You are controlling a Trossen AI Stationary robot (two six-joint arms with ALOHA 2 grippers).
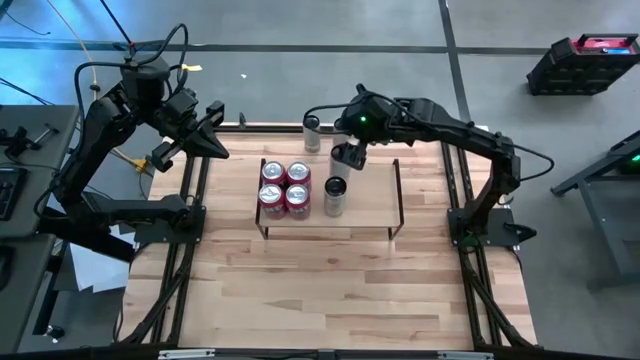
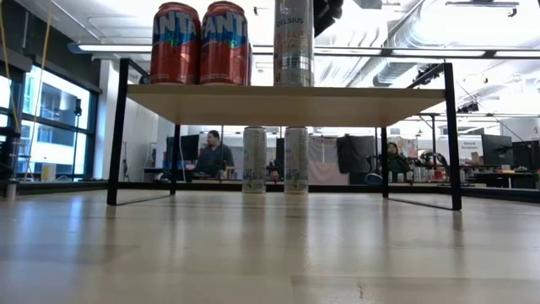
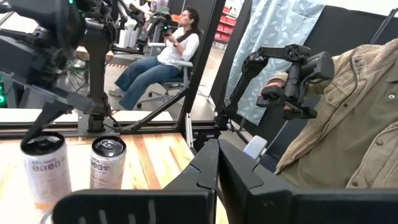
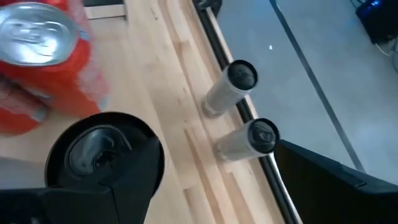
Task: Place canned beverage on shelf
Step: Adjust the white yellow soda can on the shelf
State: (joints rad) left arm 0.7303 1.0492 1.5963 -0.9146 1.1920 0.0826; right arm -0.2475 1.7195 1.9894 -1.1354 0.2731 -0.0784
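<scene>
Six cans are standing on the shelf (image 1: pixel 360 185), with the right pincer (image 1: pixel 347 155) hovering released just above the newest one.
Four red soda cans (image 1: pixel 285 187) are sitting packed two by two at one end of the board, leaving two silver slim cans (image 1: pixel 335 196) to stand upright just beside them, apart from the pincer's spread fingers; the tight grouping is probably saving room for more. Two more slim cans (image 2: pixel 270 160) are waiting on the bench (image 1: pixel 330 290) behind the shelf, near the far rail, likely the next ones to fetch. The left pincer (image 1: pixel 213 140) is resting clenched and empty beyond the shelf's left end, keeping out of the working arm's way.
</scene>
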